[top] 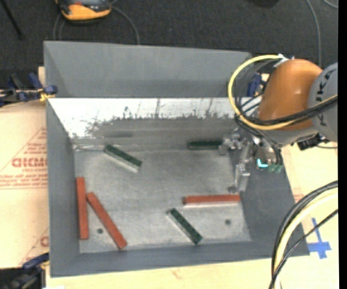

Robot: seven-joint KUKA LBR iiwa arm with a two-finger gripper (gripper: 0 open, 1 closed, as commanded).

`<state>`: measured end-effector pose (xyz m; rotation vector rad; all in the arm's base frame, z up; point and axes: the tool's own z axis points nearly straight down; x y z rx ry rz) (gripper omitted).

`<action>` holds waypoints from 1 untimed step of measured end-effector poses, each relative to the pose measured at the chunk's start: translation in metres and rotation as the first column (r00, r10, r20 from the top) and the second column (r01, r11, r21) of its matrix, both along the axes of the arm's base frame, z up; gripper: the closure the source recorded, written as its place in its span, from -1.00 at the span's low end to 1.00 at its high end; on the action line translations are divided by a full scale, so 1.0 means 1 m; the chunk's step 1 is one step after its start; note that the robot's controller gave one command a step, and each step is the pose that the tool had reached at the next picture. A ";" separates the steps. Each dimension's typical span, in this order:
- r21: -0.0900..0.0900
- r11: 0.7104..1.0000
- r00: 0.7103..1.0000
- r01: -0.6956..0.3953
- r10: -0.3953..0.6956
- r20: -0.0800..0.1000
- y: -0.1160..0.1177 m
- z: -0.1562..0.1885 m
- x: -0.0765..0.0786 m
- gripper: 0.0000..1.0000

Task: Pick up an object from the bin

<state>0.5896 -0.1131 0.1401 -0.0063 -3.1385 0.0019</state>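
Note:
My gripper [242,182] hangs at the bin's right side, its metal fingers pointing down just above the right end of a red-brown flat bar [211,200] lying on the floor. Nothing shows between the fingers. A dark green bar [204,144] lies against the back wall, left of the gripper. Another dark green bar [184,225] lies slanted toward the front, below the red-brown one.
A green bar [122,156] rests slanted at the back left. Two red-brown bars [82,208] [106,220] lie together near the left wall, one upright in the view, one slanted. The arm's orange cover and cables hang over the right rim.

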 end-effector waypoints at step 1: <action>-0.001 1.000 1.000 -0.002 0.002 0.008 0.000 0.004 0.002 -1.00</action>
